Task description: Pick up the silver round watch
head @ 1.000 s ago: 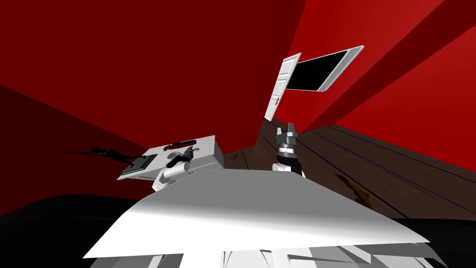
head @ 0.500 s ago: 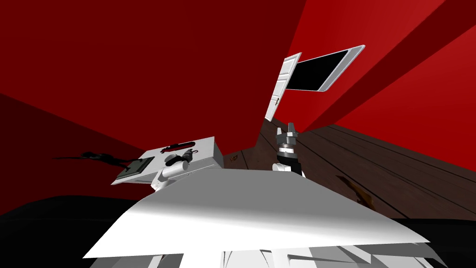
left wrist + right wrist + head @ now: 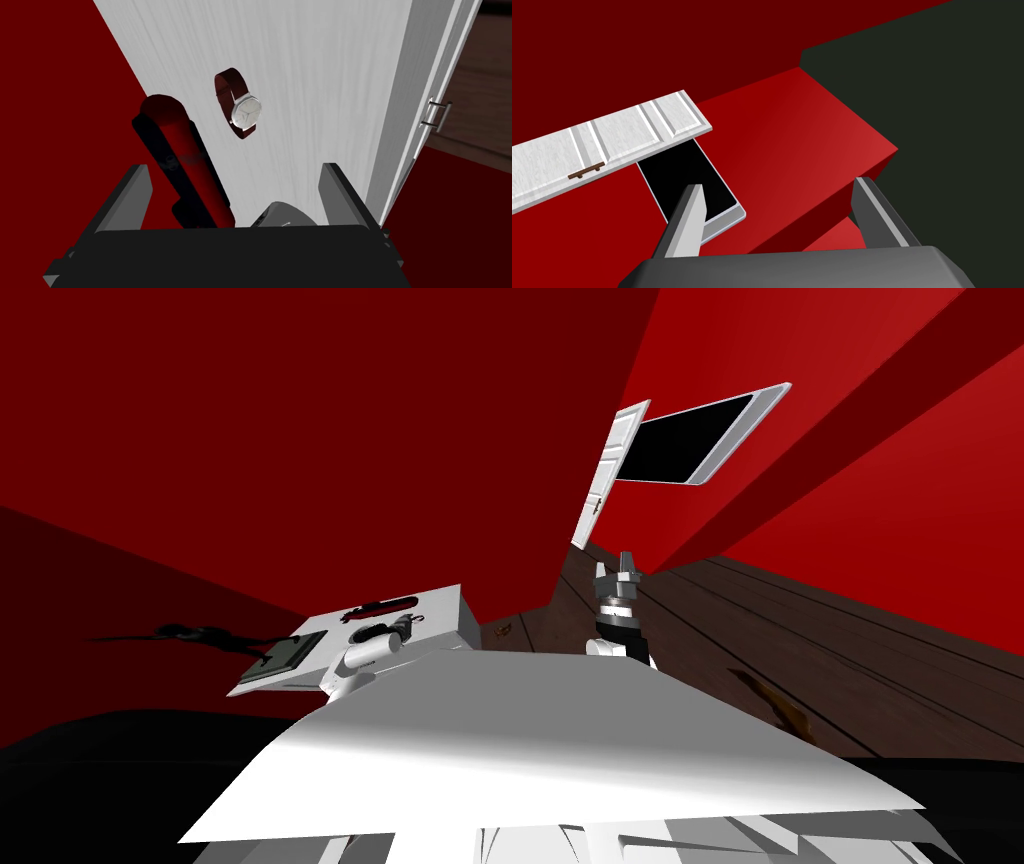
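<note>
Head view, contents by size.

1. Red walls [image 3: 300, 438]: enclose the scene on all sides.
2. Floor [image 3: 850, 638]: dark wooden planks, to the right of the robot.
3. Door [image 3: 605, 478]: white, panelled, standing open beside a black area [image 3: 685, 443].
4. Cabinet [image 3: 445, 600]: white, low, against the red wall at the robot's left front. Its flat top carries the small items listed below.
5. Left arm: reaches out over the cabinet top. The left gripper [image 3: 235, 169] hangs above the white surface with its fingers spread wide and nothing pinched between them.
6. Right gripper [image 3: 778, 184]: held up in front of the chest, over the floor and well apart from the cabinet. Fingers spread, nothing between them.
7. Dark flat slab [image 3: 285, 653]: lies on the cabinet's left end.
8. Long red and black object [image 3: 182, 160]: lies on the cabinet top along its wall-side edge, close by one finger of the left gripper.
9. Bar handle [image 3: 436, 115]: metal, on the cabinet's front.
10. Grey rounded object [image 3: 280, 216]: on the cabinet top, partly hidden by the left gripper's body. Kind cannot be told.
11. Watch [image 3: 245, 111]: silver round case, pale dial, dark red strap curled in a loop. It rests on the cabinet top ahead of the left gripper's fingers, apart from them, and near the far end of the red and black object.
</note>
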Controlling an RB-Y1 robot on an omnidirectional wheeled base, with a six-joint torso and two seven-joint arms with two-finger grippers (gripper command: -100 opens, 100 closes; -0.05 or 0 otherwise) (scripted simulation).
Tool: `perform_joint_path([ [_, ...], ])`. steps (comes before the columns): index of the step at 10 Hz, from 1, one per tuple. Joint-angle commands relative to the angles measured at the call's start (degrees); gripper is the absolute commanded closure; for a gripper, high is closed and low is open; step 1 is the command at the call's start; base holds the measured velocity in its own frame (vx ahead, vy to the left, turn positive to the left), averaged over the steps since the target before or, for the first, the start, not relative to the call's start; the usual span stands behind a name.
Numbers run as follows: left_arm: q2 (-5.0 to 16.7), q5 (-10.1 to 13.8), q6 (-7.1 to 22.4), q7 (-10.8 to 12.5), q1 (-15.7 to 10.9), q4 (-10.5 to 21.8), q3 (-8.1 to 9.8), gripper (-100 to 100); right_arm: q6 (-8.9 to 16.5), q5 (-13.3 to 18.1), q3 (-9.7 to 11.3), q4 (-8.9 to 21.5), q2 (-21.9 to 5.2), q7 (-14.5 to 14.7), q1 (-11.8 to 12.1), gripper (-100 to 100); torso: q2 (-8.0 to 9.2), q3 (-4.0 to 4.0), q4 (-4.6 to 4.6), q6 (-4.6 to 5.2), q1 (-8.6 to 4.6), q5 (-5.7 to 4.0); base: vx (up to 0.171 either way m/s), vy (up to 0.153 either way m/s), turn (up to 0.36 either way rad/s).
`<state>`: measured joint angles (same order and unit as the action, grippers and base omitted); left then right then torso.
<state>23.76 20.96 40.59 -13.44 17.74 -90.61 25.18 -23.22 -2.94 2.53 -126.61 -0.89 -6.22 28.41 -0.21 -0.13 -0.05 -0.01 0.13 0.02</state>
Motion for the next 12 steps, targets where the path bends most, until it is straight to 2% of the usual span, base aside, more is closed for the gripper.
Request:
perform_joint_path([
  [1, 0.46, 0.4, 1.68, -0.37, -0.2, 0.57, 0.21, -100, 0.0, 0.0, 0.0, 0.0, 0.0, 0.0, 0.0, 0, 0.0, 0.0, 0.0, 0.0, 0.0, 0.0, 0.058, 0.024, -0.005],
  [2, 1.07, 0.84, 3.97, -0.97, -0.67, 1.69, 0.5, -100, 0.0, 0.0, 0.0, 0.0, 0.0, 0.0, 0.0, 0, 0.02, 0.01, 0.0, 0.0, -0.01, 0.0, 0.069, 0.041, -0.002],
  [3, 1.07, 0.84, 4.11, -0.97, -0.67, 1.69, 0.5, -100, 0.0, 0.0, 0.0, 0.0, 0.0, 0.0, 0.0, 0, -0.01, 0.0, 0.0, 0.0, 0.05, 0.01, 0.059, 0.034, -0.004],
  [4, 1.66, 1.26, 6.46, -1.55, -1.11, 2.75, 0.76, -100, 0.0, 0.0, 0.0, 0.0, 0.0, 0.0, 0.0, 0, 0.02, 0.01, 0.0, -0.01, 0.02, 0.01, 0.072, 0.036, -0.002],
  [6, 2.23, 1.66, 8.7, -2.1, -1.52, 3.74, 0.99, -100, 0.0, 0.0, 0.0, 0.0, 0.0, 0.0, 0.0, 0, -0.1, -0.06, -0.02, 0.0, 0.06, 0.01, 0.089, 0.035, -0.003],
  [10, 4.34, 2.98, 16.0, -4.01, -2.86, 6.97, 1.85, -100, 0.0, 0.0, 0.0, 0.0, 0.0, 0.0, 0.0, 0, -0.11, -0.07, -0.03, -0.01, 0.11, 0.03, 0.093, 0.046, -0.002],
  [12, 4.81, 3.25, 17.91, -4.39, -3.11, 7.57, 2.05, -100, 0.0, 0.0, 0.0, 0.0, 0.0, 0.0, 0.0, 0, -0.06, -0.05, -0.02, 0.0, 0.02, 0.01, 0.062, 0.029, 0.0],
])
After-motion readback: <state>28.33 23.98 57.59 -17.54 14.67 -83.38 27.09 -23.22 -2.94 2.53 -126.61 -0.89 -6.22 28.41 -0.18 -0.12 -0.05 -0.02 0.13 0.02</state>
